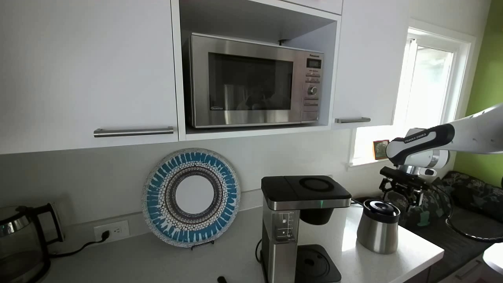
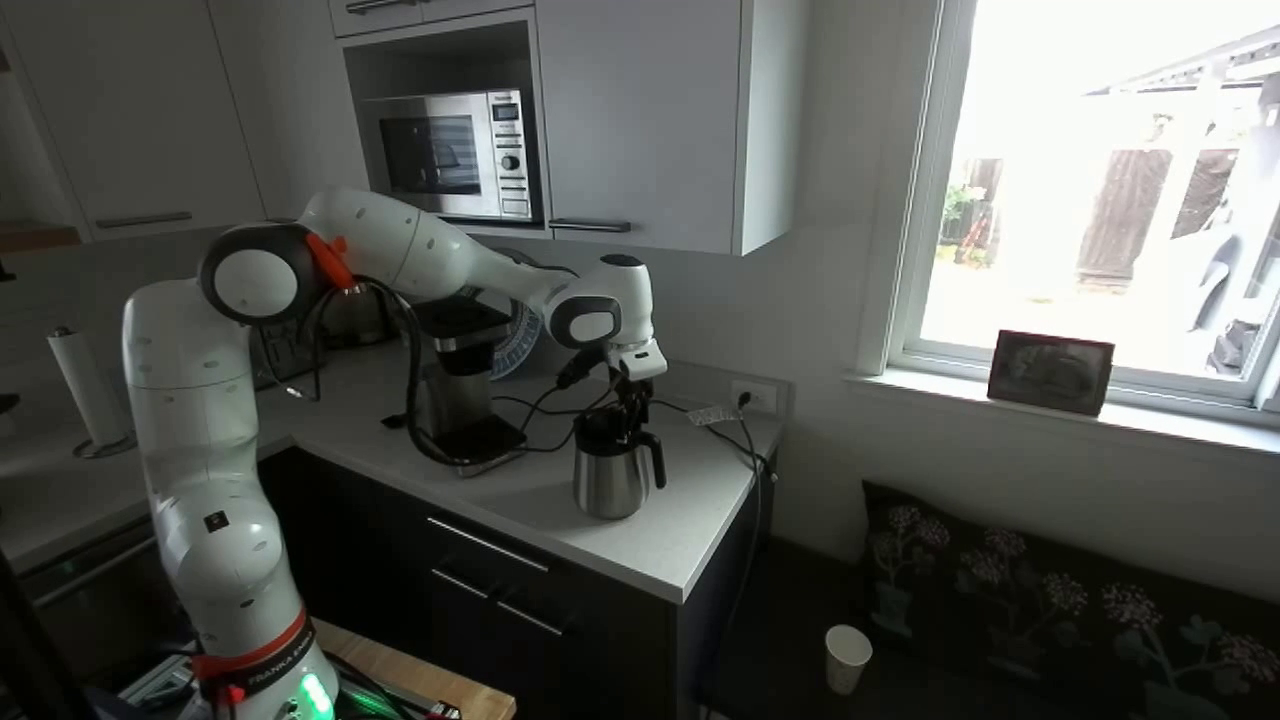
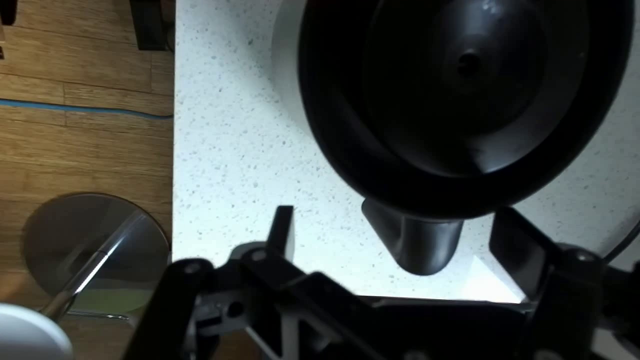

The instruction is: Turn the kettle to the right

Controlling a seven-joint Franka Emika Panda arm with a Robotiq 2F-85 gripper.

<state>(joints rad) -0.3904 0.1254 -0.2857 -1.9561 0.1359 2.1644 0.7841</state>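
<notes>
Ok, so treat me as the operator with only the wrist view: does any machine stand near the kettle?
Observer: Yes, a coffee machine stands on the same counter, with a gap between it and the kettle.
Operator: Which of the two is taller?
Observer: The coffee machine, plainly, in both exterior views.
Operator: Anything higher up?
Observer: A microwave, well above the counter.
</notes>
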